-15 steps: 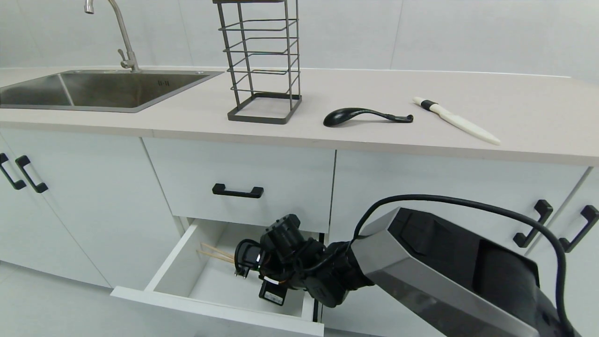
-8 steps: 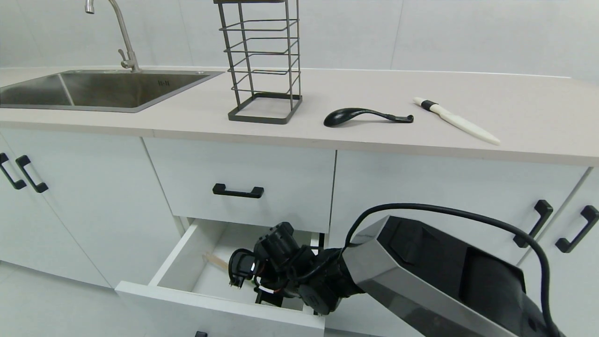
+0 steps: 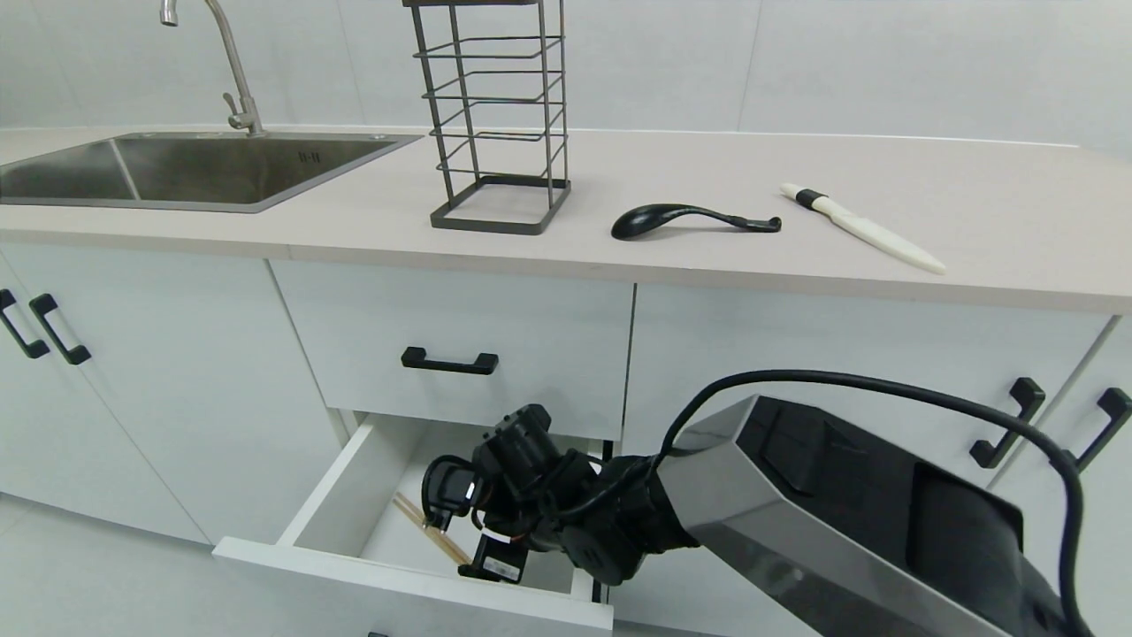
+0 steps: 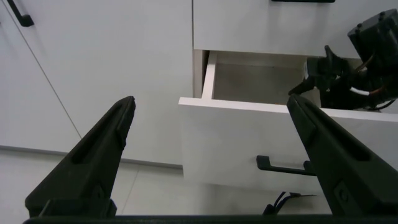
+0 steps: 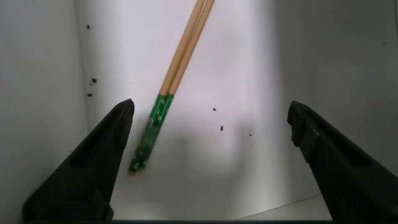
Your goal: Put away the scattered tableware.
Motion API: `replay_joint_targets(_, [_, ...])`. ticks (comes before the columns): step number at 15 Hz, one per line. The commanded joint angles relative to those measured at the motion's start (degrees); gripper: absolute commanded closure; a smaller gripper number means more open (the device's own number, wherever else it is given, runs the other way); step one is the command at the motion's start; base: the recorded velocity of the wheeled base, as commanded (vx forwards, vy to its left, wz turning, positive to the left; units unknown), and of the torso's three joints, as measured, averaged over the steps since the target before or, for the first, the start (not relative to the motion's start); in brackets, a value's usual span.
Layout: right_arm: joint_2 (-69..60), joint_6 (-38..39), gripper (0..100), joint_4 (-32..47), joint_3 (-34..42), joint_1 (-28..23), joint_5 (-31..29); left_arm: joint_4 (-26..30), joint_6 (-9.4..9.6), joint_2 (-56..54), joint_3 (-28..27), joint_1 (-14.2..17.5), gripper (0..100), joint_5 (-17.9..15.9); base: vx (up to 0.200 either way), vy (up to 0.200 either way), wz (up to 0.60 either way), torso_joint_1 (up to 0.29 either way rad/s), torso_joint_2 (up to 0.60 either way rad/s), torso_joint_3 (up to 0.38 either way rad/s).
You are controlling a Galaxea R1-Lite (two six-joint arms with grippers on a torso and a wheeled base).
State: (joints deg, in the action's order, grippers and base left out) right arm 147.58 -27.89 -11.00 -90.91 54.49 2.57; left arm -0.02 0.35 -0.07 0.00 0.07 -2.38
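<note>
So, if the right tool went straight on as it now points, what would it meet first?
Probably the drawer floor, close beside the chopsticks lying there; how far off, I cannot tell.

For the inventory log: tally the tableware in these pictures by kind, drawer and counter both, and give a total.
Chopsticks: 2
Spoon: 1
Knife: 1
Total: 4
</note>
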Motion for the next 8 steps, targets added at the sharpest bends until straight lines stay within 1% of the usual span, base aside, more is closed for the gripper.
replay_joint_targets(1, [-4.2, 0.0, 0, 0.3, 0.2, 0.8, 0.1, 0.0, 0.0, 0.1, 0.0, 0.0, 0, 0.0, 0.0, 0.0, 0.0, 0.0, 0.0, 0.0])
replay_joint_targets(4, [-8.9, 0.0, 0, 3.4, 1.4, 1.6, 0.1, -0.1, 0.0, 0.1, 0.0, 0.0, 0, 0.0, 0.0, 0.0, 0.0, 0.0, 0.0, 0.0])
replay_joint_targets(8, [-15.3, 0.3, 0, 4.1, 5.9, 2.1, 0.1, -0.1, 0.0, 0.1, 0.0, 0.0, 0, 0.0, 0.0, 0.0, 0.0, 0.0, 0.0, 0.0])
